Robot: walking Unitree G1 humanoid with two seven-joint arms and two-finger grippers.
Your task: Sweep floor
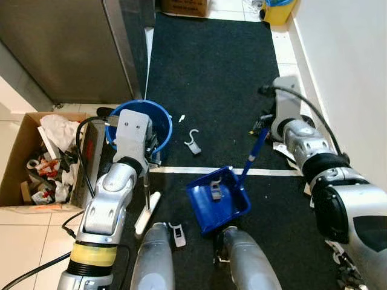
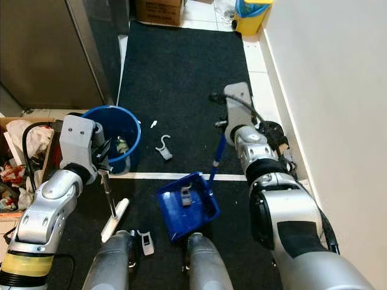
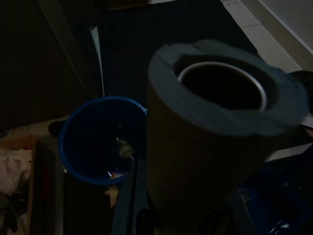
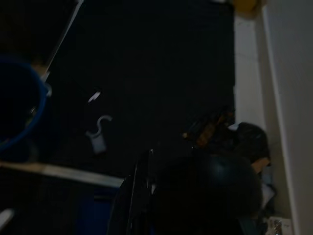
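Your right claw (image 1: 264, 128), right of centre, pinches the blue dustpan (image 1: 217, 199) handle; the pan sits lower centre on the black mat (image 1: 211, 66). Left claw (image 1: 147, 158) grips the broom (image 1: 148, 208).

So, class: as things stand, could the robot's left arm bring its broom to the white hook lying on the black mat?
Probably yes. The white hook lies on open mat just beside the blue bucket, with nothing between it and the broom head held by the left gripper.

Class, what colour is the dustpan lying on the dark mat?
The dustpan is blue, clearest in the left eye view.
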